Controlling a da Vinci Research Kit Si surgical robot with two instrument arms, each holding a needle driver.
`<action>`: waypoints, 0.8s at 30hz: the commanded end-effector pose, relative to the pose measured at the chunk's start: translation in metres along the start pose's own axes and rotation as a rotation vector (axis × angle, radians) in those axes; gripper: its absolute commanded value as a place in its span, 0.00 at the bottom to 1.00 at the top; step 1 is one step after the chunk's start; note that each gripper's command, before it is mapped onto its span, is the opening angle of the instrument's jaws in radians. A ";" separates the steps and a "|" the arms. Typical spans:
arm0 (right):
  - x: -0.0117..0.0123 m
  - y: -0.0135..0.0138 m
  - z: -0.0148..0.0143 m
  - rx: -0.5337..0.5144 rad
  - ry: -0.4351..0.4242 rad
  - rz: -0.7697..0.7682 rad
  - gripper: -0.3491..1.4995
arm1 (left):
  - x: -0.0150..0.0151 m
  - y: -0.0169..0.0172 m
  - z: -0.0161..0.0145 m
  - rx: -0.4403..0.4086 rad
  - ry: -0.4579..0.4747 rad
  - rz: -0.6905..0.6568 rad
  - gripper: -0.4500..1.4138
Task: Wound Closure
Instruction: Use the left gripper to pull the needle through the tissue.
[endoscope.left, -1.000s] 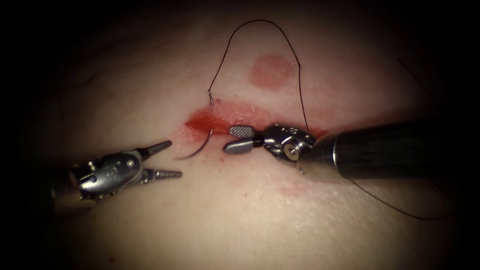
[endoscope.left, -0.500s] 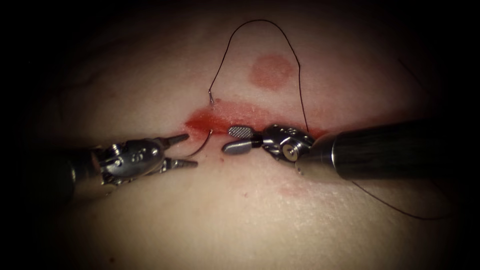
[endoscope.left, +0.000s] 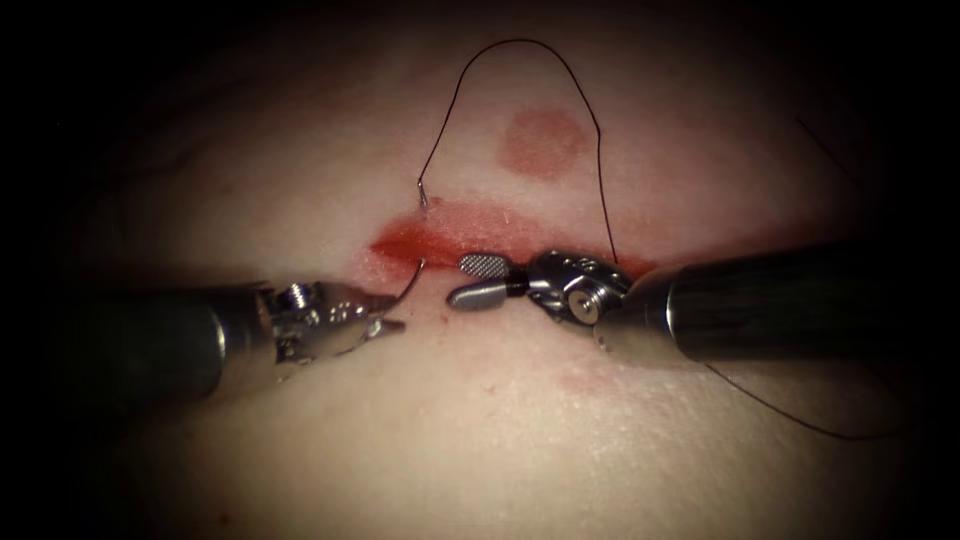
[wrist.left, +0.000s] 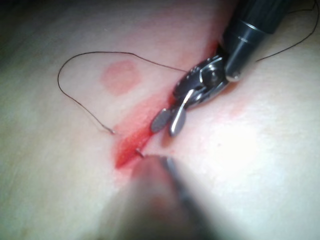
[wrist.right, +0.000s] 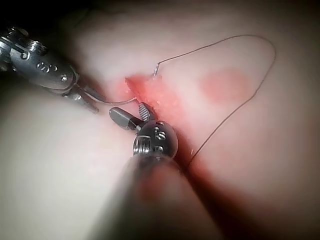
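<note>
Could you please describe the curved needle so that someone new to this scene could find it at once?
Find the red cut across the tissue. At its near edge, between the two tools, the needle passes through the tissue. Unlike the thin dark thread, it is a short metal arc, its emerged end between the left tool's open jaws.

The needle (endoscope.left: 405, 288) sits in the tissue (endoscope.left: 480, 430) across the cut (endoscope.left: 450, 240): its thread end stands out above the cut, and its pointed part curves out below it, at the cut's left end. The left tool (endoscope.left: 385, 312) has moved in from the left over the last second, and its jaws are now open around that emerging part. The right tool (endoscope.left: 478, 280) lies beside it with jaws apart, holding nothing, while the thread (endoscope.left: 520, 45) loops up behind it.
</note>
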 end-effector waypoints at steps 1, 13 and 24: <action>-0.0007 -0.0001 0.0007 0.003 -0.001 0.002 0.99 | 0.0001 0.0002 0.0010 0.001 -0.011 0.003 0.19; -0.0009 -0.0006 0.0006 0.003 -0.001 0.002 0.99 | -0.0002 -0.0011 0.0016 0.036 -0.075 0.038 0.43; -0.0008 -0.0005 0.0008 0.000 0.000 0.003 0.99 | -0.0002 -0.0007 0.0019 0.036 -0.048 0.014 0.53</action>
